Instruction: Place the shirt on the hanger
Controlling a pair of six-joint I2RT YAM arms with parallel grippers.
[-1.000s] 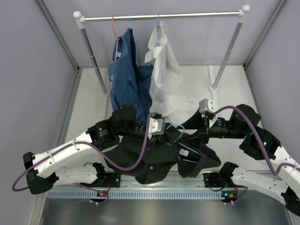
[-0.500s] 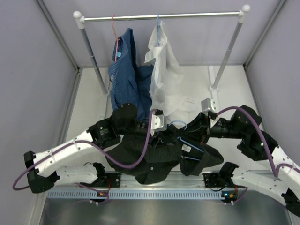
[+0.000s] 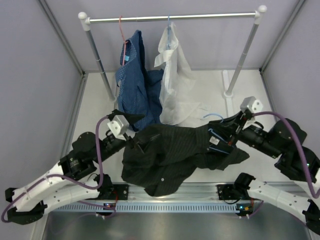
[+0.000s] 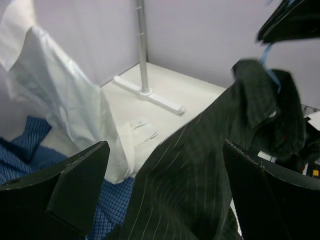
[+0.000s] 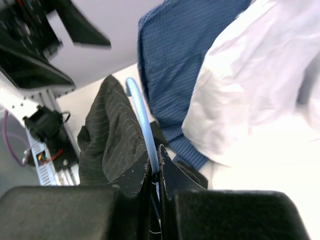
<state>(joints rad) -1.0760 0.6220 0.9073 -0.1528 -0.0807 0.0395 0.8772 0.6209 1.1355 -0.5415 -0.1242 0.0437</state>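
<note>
Top external view: the black pinstriped shirt (image 3: 167, 155) hangs in the air above the near part of the white table (image 3: 95, 107), between the two arms, with its lower edge in front of the near rail. The left gripper (image 3: 136, 144) sits at the shirt's left edge. The right gripper (image 3: 223, 136) sits at the shirt's right edge, and the hook of the light-blue wire hanger (image 3: 216, 116) rises just beyond it. On the far side, a blue patterned shirt (image 3: 134, 85) and a white shirt (image 3: 175, 80) hang from the garment rack (image 3: 170, 18), the former on a red-orange hanger (image 3: 121, 35). Left wrist view: the left gripper (image 4: 165, 147) has its fingers (image 4: 75, 185) spread wide, with pinstriped cloth (image 4: 200, 165) lying between and beyond them; whether the cloth touches either finger cannot be told. Right wrist view: the right gripper (image 5: 155, 152) is pinched narrow on the hanger wire (image 5: 141, 117), which runs upward beside a fold of the black shirt (image 5: 110, 135).
</note>
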